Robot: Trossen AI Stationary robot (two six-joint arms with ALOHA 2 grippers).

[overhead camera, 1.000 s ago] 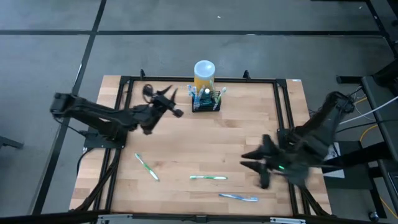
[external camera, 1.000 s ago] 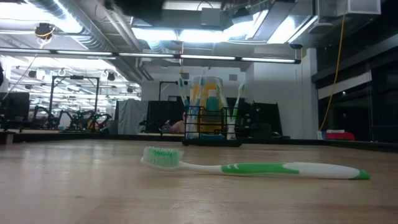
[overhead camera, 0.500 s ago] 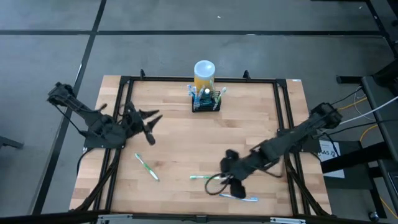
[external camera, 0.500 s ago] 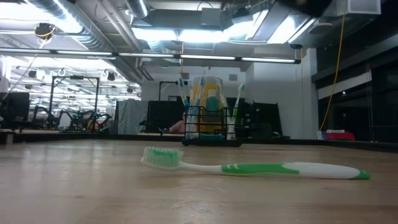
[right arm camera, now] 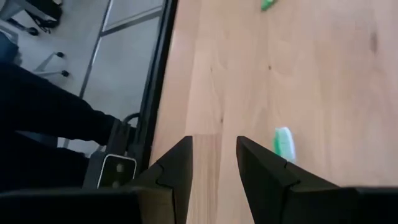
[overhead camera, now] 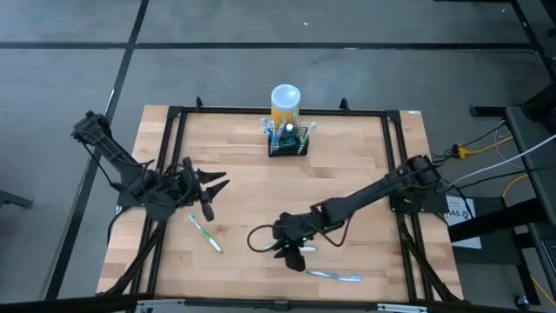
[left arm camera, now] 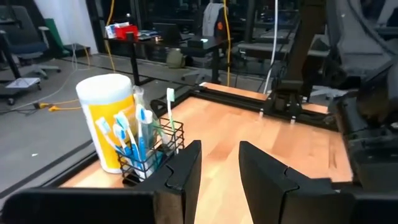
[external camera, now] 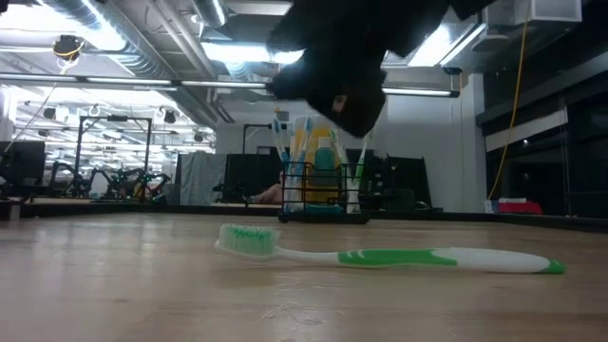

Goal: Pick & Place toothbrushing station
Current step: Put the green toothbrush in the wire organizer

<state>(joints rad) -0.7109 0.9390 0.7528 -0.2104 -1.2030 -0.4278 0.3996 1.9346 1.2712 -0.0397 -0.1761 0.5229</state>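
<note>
wood table (overhead camera: 347,165), toothbrushing station (overhead camera: 287,142) at far edge mid; right gripper (overhead camera: 291,246), fingers parted & empty, is over a green toothbrush (external camera: 389,256), prob the next pick: drop straight, pinch mid-handle; left gripper (overhead camera: 207,186) parted, empty.

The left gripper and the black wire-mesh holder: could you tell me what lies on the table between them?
Nothing: in the high view, only bare wood separates the left gripper from the toothbrushing station.

Bare table (overhead camera: 347,165) lies before the toothbrushing station (overhead camera: 287,141); a yellow cylinder (overhead camera: 285,103) blocks behind.
</note>
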